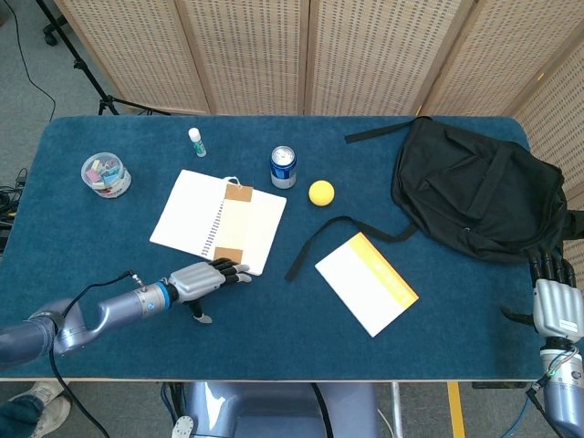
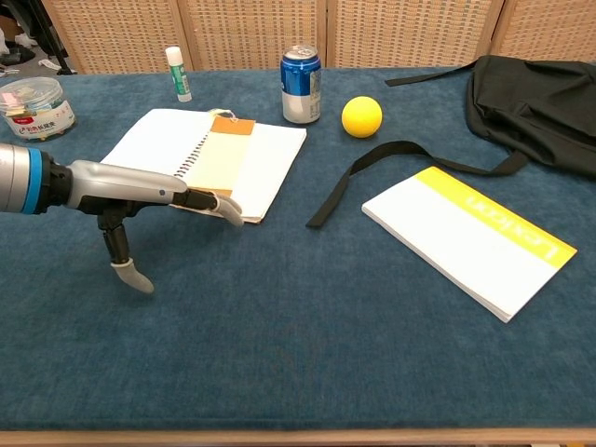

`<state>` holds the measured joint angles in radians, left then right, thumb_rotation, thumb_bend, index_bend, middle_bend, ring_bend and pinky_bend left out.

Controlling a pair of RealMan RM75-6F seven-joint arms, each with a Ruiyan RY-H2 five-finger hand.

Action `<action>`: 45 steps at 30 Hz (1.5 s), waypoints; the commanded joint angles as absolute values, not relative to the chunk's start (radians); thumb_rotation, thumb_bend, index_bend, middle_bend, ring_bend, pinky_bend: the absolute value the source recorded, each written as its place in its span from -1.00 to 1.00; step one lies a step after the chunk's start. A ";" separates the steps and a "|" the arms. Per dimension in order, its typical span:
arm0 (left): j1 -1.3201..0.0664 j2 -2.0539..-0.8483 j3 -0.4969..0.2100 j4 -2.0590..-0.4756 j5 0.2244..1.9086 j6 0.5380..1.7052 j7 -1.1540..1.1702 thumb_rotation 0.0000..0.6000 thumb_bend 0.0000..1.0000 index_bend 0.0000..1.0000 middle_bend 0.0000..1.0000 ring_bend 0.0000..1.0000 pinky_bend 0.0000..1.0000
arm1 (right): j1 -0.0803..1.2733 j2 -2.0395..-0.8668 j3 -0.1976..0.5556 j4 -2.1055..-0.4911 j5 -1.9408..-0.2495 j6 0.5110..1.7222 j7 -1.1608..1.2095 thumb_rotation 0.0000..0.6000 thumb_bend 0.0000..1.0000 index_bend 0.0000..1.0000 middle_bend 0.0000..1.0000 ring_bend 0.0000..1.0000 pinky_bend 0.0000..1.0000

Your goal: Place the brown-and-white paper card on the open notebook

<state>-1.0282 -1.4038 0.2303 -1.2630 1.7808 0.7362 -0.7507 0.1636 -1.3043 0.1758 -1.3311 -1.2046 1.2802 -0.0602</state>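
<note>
From my remote station, the left hand (image 1: 203,278) lies low over the blue counter (image 1: 274,338) at the near edge of the open notebook (image 1: 196,212), its fingers (image 2: 209,202) stretched out flat toward the page and the thumb pointing down to the cloth; I see nothing held in it. The brown-and-white paper card (image 1: 234,222) rests on the notebook, lying along the spiral binding on the right-hand page, its near brown end just beside my fingertips; whether they touch it I cannot tell. The right hand (image 1: 554,306) sits at the far right edge of the counter near the black backpack (image 1: 479,196), seen only from the back, so I cannot tell how its fingers lie. Beyond the notebook stand a blue soda can (image 2: 301,85) and a yellow ball (image 2: 361,116); a glue stick (image 2: 177,74) and a clear tub of clips (image 2: 33,106) sit further left. A white pad with a yellow stripe (image 2: 470,237) lies to the right, beside the backpack's loose strap (image 2: 358,177).
</note>
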 commanded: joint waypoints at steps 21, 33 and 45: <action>-1.092 -1.397 0.265 -1.229 1.806 0.712 -0.692 1.00 -0.66 -1.00 -1.00 -1.00 -0.99 | 0.164 -1.307 0.179 -1.335 -1.200 1.287 -0.074 1.00 -1.00 -0.84 -1.00 -1.00 -1.00; -1.090 -1.397 0.289 -1.198 1.807 0.747 -0.724 1.00 -0.65 -1.00 -1.00 -1.00 -0.99 | 0.165 -1.312 0.182 -1.338 -1.191 1.285 -0.085 1.00 -1.00 -0.84 -1.00 -1.00 -1.00; -1.080 -1.386 0.297 -1.202 1.808 0.789 -0.716 1.00 -0.65 -1.00 -1.00 -1.00 -0.99 | 0.165 -1.313 0.182 -1.340 -1.192 1.289 -0.087 1.00 -1.00 -0.84 -1.00 -1.00 -1.00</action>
